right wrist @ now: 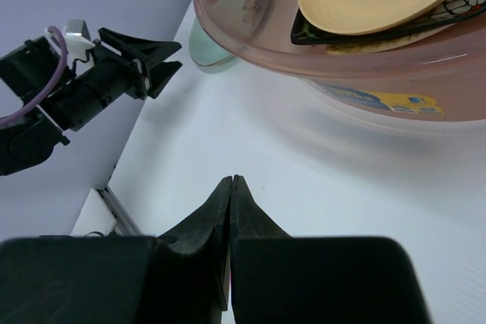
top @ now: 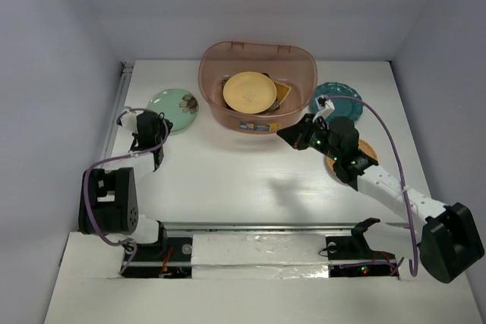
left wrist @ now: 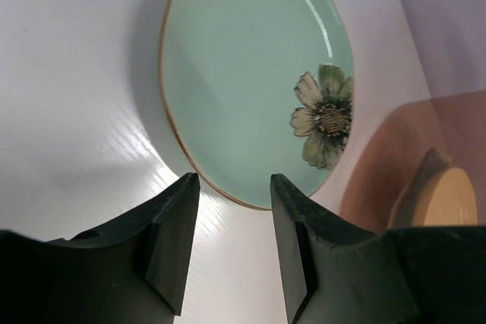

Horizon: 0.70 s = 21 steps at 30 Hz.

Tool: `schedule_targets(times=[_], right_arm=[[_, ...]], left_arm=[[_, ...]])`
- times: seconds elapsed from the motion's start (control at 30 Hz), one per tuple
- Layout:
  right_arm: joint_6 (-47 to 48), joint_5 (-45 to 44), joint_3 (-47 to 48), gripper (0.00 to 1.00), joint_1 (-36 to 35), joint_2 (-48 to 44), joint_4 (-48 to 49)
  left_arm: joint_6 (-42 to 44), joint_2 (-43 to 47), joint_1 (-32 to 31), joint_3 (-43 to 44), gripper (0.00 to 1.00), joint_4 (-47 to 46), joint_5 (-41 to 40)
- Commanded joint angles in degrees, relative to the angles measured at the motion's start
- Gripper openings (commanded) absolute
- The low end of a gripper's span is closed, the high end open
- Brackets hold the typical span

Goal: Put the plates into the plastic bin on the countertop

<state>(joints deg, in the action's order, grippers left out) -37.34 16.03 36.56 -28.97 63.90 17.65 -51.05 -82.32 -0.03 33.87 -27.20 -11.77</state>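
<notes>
The left gripper (left wrist: pixel 231 187) is seen with its jaws parted and nothing between them, the fingertips set just short of the near rim of the mint plate (left wrist: pixel 243 89). That plate is laid flat on the countertop (top: pixel 228 180), close beside the left wall of the bin (top: pixel 257 45); whether the two touch cannot be told. The right gripper (right wrist: pixel 231 180) is seen pressed fully together with nothing held, and is hung well above the countertop just in front of the bin's right front corner. Inside the bin, the yellow plate (top: pixel 249 90) is laid on top of the black plate (right wrist: pixel 326 32), and a corner of the woven triangular plate (top: pixel 282 92) is shown at the right. The teal plate (top: pixel 338 96) is found just right of the bin. The woven round plate (top: pixel 369 146) is partly hidden under the right arm, right of the bin and nearer.
</notes>
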Motion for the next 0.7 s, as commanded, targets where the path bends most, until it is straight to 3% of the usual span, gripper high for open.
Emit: schedule_targets(times=[0.0, 0.67], right_arm=[[0.2, 1.7, 0.5, 0.0, -0.5, -0.9, 4.1], [0.2, 2.6, 1.2, 0.0, -0.5, 0.0, 3.5]], left_arm=[[-2.1, -2.1, 0.9, 1.5, 0.4, -3.0, 3.6], [-6.1, -16.6, 3.1, 4.6, 0.38, -9.4, 6.0]])
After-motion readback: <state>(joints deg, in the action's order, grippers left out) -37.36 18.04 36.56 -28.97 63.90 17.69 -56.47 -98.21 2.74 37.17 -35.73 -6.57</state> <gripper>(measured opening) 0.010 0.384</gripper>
